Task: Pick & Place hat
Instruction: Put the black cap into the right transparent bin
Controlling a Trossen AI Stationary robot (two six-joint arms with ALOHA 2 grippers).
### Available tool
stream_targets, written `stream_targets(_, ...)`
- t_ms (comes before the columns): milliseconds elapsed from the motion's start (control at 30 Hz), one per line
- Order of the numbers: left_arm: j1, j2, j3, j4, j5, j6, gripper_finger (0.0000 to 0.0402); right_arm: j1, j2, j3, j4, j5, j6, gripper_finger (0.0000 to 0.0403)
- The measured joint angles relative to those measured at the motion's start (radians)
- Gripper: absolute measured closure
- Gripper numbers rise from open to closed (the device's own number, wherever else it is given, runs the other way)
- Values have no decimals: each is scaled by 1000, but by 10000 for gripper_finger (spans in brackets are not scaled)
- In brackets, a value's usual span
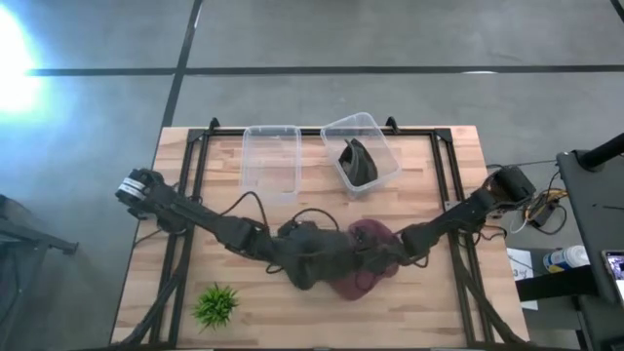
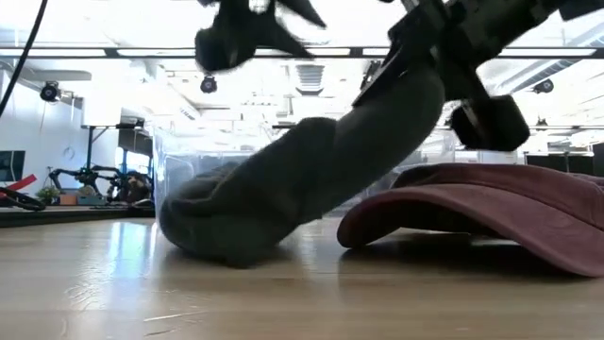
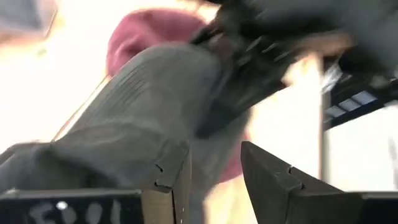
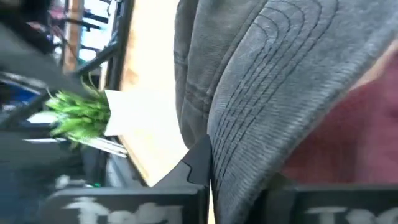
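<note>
A grey cap (image 2: 236, 212) rests with its crown on the table, and its brim (image 2: 377, 132) rises toward the right. My right gripper (image 2: 439, 66) is shut on that brim; it also shows in the right wrist view (image 4: 236, 186). A maroon cap (image 2: 491, 212) lies flat on the table just right of the grey cap, and partly under it in the high view (image 1: 369, 258). My left gripper (image 2: 247, 33) hangs open above the grey cap's crown (image 3: 124, 118), touching nothing; its own view (image 3: 214, 180) looks along the cap. My right gripper pinches the grey cap's stitched brim (image 4: 249, 143) between its two fingers. It comes from the table's right side, slanting down. The brim is lifted and tilted up, while the crown (image 2: 222, 227) stays on the table.
Two clear plastic bins stand at the table's far side: an empty one (image 1: 271, 161) and one (image 1: 385, 146) holding a dark hat (image 1: 357, 162). A small green plant (image 1: 215, 304) sits near the front left. Black frame rails (image 1: 190, 185) run along both table sides.
</note>
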Motion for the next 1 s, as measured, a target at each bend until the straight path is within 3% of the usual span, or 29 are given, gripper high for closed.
stream_targets(167,-10,-59,85,-1,-5,5,269,27,-131,2,-91,18,-168,388)
stream_targets(300,-29,-106,162,3,-95,65,269,69,-274,5,-189,119,-284,388)
stream_targets(600,-102,-174,248,-11,-376,251,269,100,-524,77,-462,588,-656,389)
stream_targets(733,-107,-171,235,-40,-442,261,269,68,-567,136,-458,793,-927,389)
stream_targets(833,-107,-159,224,-51,-466,257,269,17,-578,175,-511,939,-1032,389)
stream_targets(900,-102,-145,221,-63,-502,256,269,-60,-582,203,-602,934,-1016,389)
stream_targets(1000,-91,-132,210,-96,-533,212,269,-221,-571,242,-805,739,-863,389)
